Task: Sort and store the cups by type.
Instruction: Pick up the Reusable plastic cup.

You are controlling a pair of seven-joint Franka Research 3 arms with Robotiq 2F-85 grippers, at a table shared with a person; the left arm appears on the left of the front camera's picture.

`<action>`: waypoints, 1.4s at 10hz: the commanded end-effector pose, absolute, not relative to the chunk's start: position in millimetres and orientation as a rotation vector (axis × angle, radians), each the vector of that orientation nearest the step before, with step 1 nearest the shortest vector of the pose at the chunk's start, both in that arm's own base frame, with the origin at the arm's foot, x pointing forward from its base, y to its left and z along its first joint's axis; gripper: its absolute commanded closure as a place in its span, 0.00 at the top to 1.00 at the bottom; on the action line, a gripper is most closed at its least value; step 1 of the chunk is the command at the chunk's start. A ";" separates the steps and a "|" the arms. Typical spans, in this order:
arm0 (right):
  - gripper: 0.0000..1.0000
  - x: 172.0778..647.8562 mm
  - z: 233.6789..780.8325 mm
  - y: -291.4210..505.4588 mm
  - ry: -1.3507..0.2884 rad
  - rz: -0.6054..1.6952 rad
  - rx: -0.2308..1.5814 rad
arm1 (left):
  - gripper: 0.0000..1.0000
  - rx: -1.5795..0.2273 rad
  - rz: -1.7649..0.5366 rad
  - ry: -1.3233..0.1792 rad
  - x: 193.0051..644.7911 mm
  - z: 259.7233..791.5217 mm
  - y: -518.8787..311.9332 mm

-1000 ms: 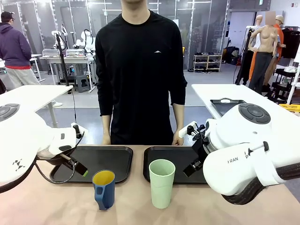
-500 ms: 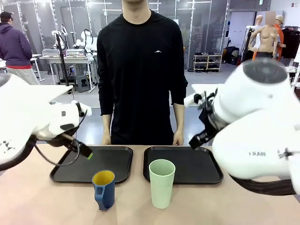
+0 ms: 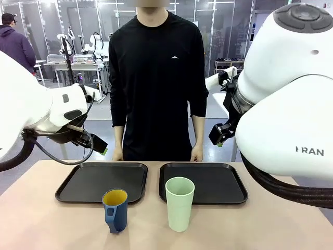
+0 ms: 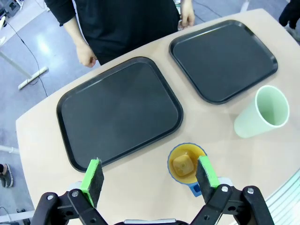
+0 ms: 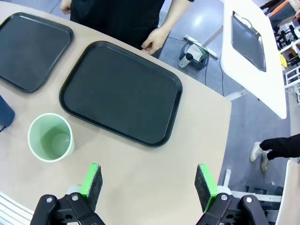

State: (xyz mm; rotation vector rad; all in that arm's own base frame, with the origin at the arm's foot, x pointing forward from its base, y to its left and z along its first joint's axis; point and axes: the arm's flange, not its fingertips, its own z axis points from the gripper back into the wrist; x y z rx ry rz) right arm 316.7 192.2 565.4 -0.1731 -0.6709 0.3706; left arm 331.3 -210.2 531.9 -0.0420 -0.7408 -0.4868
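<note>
Presently the left end effector (image 4: 149, 171) and right end effector (image 5: 148, 178) hang spread, empty; the tall mint-green plastic tumbler (image 3: 179, 203) and short dark-blue yellow-lined mug (image 3: 115, 210) stand on the tabletop (image 3: 270, 224); a finger clipping the tumbler's rim could topple it.

From my screen the tabletop (image 3: 41, 224) reads as smooth, matt beige laminate. Toward its far edge, the left tray (image 3: 99, 179) and right tray (image 3: 208, 182) look like black plastic with a dull sheen on their rims. Nearer the near edge, the mint-green tumbler (image 3: 179, 205) is matt plastic. The dark blue mug (image 3: 115, 214) has a faint sheen, and its yellow inside is glossier. I see the arm shells (image 3: 291, 120) as glossy white plastic. The left gripper (image 4: 150, 176) has matt, rubbery green pads (image 4: 93, 175). The person's black shirt (image 3: 156, 78) is matt cloth.
</note>
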 end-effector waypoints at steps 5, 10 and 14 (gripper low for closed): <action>1.00 316.7 565.4 192.2 -0.671 0.371 -0.173 | 1.00 -0.042 -0.487 -0.741 331.3 531.9 -210.2; 1.00 363.4 565.0 134.0 -0.613 0.251 -0.185 | 1.00 -0.040 -0.374 -0.707 373.2 543.0 -145.0; 1.00 458.3 556.8 60.4 -0.474 0.151 -0.155 | 1.00 -0.131 -0.248 -0.621 477.5 533.2 -57.6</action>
